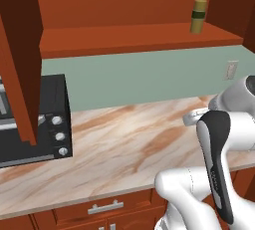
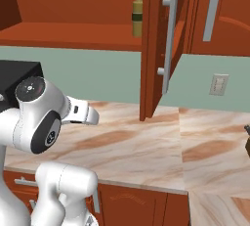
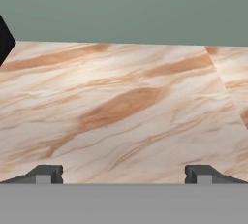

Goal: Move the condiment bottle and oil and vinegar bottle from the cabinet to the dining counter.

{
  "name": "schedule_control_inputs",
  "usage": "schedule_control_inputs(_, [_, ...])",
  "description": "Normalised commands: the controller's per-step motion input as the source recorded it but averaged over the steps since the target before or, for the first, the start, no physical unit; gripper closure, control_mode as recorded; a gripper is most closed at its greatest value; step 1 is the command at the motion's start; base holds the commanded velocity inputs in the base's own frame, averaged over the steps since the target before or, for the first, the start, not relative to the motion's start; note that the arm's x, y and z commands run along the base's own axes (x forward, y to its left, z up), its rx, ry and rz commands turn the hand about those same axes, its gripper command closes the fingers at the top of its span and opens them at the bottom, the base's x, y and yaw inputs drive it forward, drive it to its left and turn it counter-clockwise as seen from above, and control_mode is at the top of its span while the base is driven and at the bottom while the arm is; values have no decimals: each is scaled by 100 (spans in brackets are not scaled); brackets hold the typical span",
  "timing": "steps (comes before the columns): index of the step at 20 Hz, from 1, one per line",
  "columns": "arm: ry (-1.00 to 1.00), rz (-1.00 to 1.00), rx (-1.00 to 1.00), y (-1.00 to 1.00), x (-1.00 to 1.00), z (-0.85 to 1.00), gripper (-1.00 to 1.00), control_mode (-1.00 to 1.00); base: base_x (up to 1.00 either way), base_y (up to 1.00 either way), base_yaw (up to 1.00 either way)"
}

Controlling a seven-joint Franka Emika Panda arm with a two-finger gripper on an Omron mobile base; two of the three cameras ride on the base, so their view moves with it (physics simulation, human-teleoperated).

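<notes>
The oil and vinegar bottle [image 1: 198, 11] [image 2: 137, 12], slim and olive-yellow with a pale spout, stands upright on the bare shelf of the open cabinet [image 1: 134, 37] [image 2: 73, 36]. The condiment bottle is out of view. My gripper [image 3: 124, 174] is open with nothing between its fingertips; it hangs low over a veined marble counter [image 3: 121, 106], well below and apart from the bottle. The arm is folded close to the base, with the hand [image 2: 83, 112] pointing at the counter. Whether this slab is the dining counter, I cannot tell.
A black oven with knobs [image 1: 35, 124] sits on the counter at the left. One open cabinet door [image 1: 20, 59] hangs at the left, another with a silver bar handle [image 2: 157, 44] at the right. A wall outlet [image 2: 218, 84] and a small dark object [image 2: 247, 142] lie further right.
</notes>
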Motion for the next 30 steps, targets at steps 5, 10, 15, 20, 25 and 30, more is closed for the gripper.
schedule_control_inputs(5, [0,0,0,0,0,0,-100,100,0,0,0])
schedule_control_inputs(10, [0,0,0,0,0,0,-100,100,-10,3,0])
schedule_control_inputs(15, [-19,-11,0,2,-9,17,-100,-100,-3,0,0])
schedule_control_inputs(20, [-18,-22,-1,4,-8,39,-100,-100,0,0,0])
schedule_control_inputs(25, [-11,-6,0,3,-5,34,-100,-100,0,0,0])
schedule_control_inputs(30, [-1,0,3,2,-6,47,-100,-100,0,0,0])
